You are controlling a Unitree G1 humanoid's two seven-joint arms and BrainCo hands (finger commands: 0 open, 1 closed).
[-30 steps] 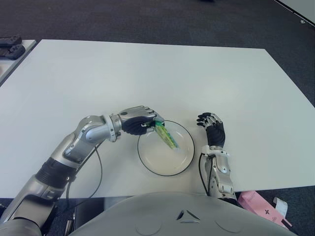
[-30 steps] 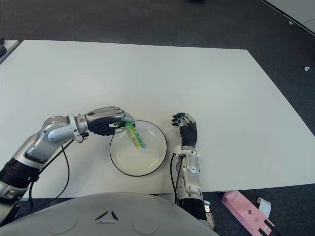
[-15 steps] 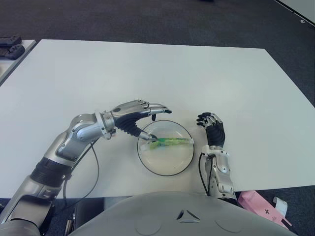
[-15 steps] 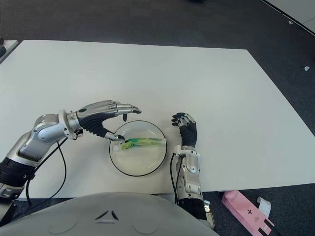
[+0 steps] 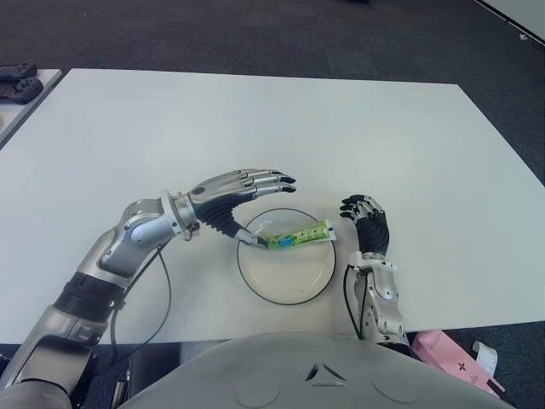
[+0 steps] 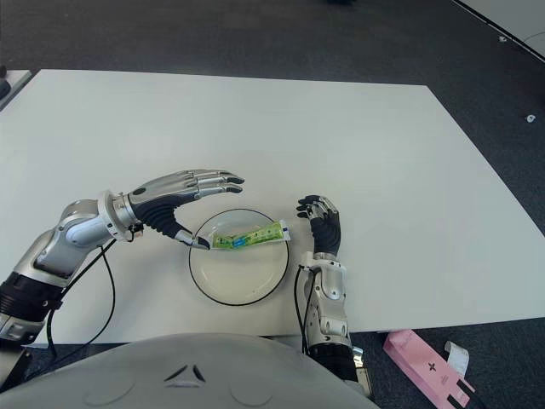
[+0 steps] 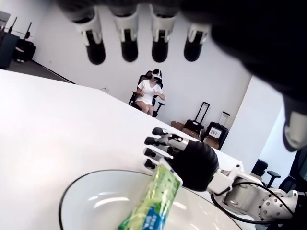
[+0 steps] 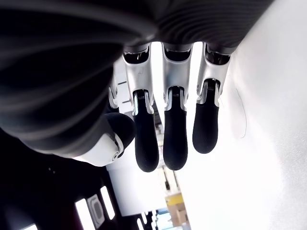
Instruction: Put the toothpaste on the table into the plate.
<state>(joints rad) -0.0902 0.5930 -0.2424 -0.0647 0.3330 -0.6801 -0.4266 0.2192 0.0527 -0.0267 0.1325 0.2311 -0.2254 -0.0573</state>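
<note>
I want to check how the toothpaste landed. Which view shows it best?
The left eye view: the whole toothpaste lies across the plate, free of the open left robot hand. The right eye view shows the same. The left wrist view shows only one end; the right wrist view shows none.

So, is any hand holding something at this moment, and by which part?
Nothing is held. The left hand is open above the plate, the toothpaste lies in it, and the right hand is empty.

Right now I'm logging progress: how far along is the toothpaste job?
Done: the toothpaste lies in the plate, one end up on its rim. In hand: nothing; the left hand is open above the plate's left edge. The right hand shows idle beside the plate. Left: only pulling the arm back.
</note>
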